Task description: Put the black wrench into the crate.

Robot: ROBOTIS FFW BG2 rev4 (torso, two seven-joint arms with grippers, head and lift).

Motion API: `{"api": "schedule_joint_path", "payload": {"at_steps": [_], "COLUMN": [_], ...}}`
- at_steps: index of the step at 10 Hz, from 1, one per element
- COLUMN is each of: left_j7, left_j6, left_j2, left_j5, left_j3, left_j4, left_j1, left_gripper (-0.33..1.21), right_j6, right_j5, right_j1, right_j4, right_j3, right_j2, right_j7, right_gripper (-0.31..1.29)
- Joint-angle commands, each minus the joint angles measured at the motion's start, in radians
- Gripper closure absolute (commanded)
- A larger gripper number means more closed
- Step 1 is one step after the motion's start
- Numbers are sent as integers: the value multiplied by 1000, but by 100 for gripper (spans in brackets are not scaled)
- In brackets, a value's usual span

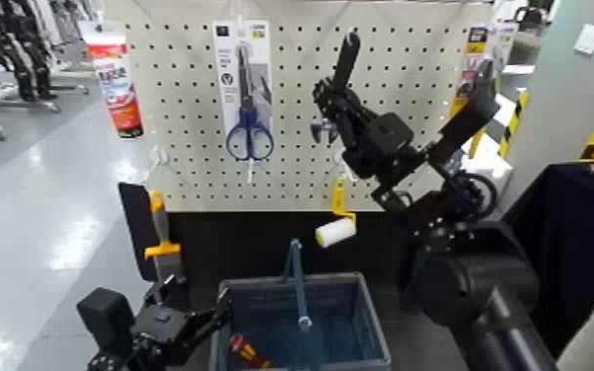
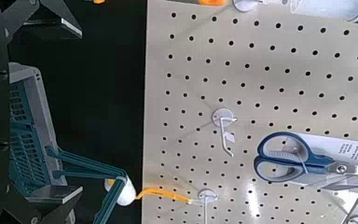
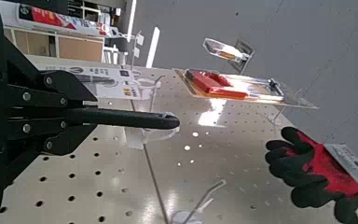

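In the head view, the right gripper (image 1: 333, 93) is raised in front of the right half of the pegboard (image 1: 291, 183), above the paint roller (image 1: 336, 232). It is closed on the black wrench (image 1: 346, 61), whose rounded end sticks up past the fingers. The wrench is outside the crate (image 1: 369, 318), well above its far edge. The crate stands below the board with its handle up; a red-and-yellow thing (image 1: 249, 351) lies inside, toward the near left corner. The left gripper (image 1: 198, 298) is low, beside the crate's left edge, fingers spread, nothing between them. The scissors (image 1: 250, 123) hang on their card near the board's top edge, left of its middle.

In the left wrist view, the left gripper (image 2: 67, 114) has its fingers wide apart, with the crate's slatted wall showing between them. It holds nothing.

In the right wrist view, the right gripper's fingers close about the wrench, its rounded end reaching beyond them. A red-and-black glove (image 3: 317, 175) hangs well apart from it.
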Motion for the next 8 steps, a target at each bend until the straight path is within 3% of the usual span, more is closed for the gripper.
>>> {"api": "schedule_joint_path", "payload": {"at_steps": [1,8], "left_j7": [2,2], "left_j6": [1,10], "left_j2": [0,3], "left_j5": [0,-5], "left_j3": [0,0], "left_j4": [-1,0], "left_j1": [-4,-7], "left_gripper": [13,13], "right_j6": [46,185], "right_j5": [-21,-64], "right_j1": [58,201], "right_j4": [-7,-65], "right_j3": [-3,-12], "right_j2": [2,-5], "right_j7": [0,-3], "right_gripper": [124,124]}}
